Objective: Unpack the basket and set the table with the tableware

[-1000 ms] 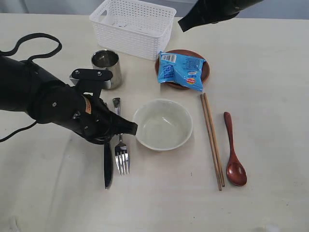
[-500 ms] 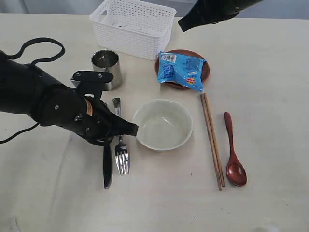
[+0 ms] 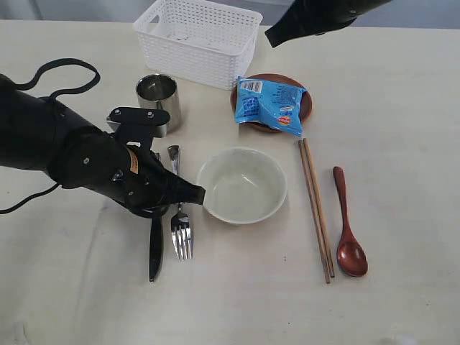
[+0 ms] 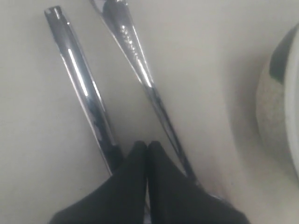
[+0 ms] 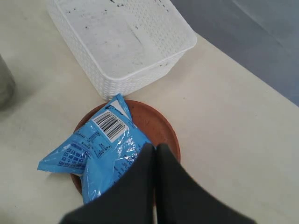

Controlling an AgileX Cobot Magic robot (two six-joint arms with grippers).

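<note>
Steel first: the knife (image 3: 154,251) and fork (image 3: 181,233) lie flat on the table (image 3: 402,144) near-left, side by side, long axes running near to far, fork tines toward the near edge. I'd guess both are stiff, thin and slick, so pinch mid-handle rather than at the ends. The left tool (image 3: 195,192) is clenched on nothing, tips down between the two handles. Over on the right, the chopsticks (image 3: 316,208) and wooden spoon (image 3: 348,237) also run near-far, spoon's scoop end nearest; light, grippier stuff probably. The bowl (image 3: 244,187) sits upright mid-table between fork and chopsticks; it looks breakable, so take it by the rim. Further back there's the mug (image 3: 159,100) upright on the left and the plate (image 3: 305,108) with a blue packet (image 3: 267,106) on it. Farthest is the basket (image 3: 194,65), which looks unpacked, with the right tool (image 3: 272,36) hanging beside it, pinched together and empty.
</note>
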